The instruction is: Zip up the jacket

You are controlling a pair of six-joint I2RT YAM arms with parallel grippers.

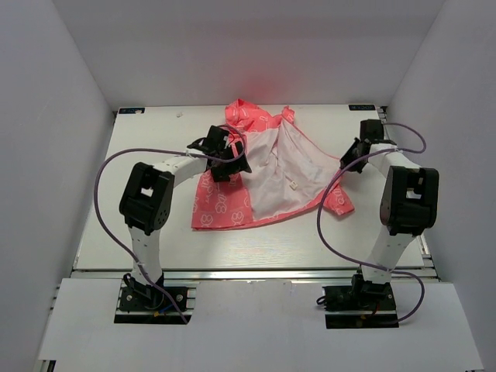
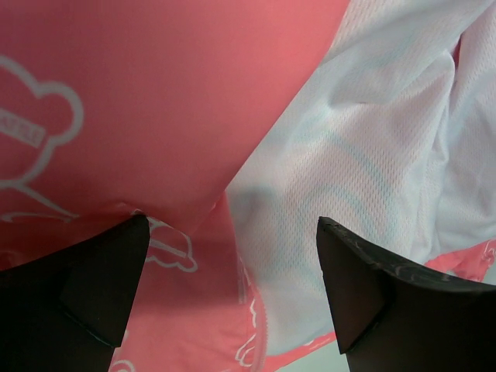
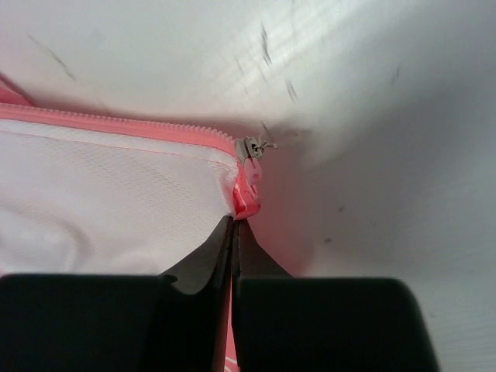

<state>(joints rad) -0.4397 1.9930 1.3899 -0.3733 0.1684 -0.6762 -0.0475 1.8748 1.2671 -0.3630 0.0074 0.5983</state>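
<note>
Lying unzipped, jacket (image 1: 225, 203) with white lining (image 2: 364, 147) exposed, left gripper (image 2: 232, 225) spread over its pink panel, right gripper (image 3: 234, 232) clamped on its edge beside the zipper slider (image 3: 249, 147)

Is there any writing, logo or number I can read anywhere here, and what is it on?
Some text is legible.
jacket: lettering inside the white bear print reads "ATTLE".
table: small stickers at its far corners, too small.
</note>
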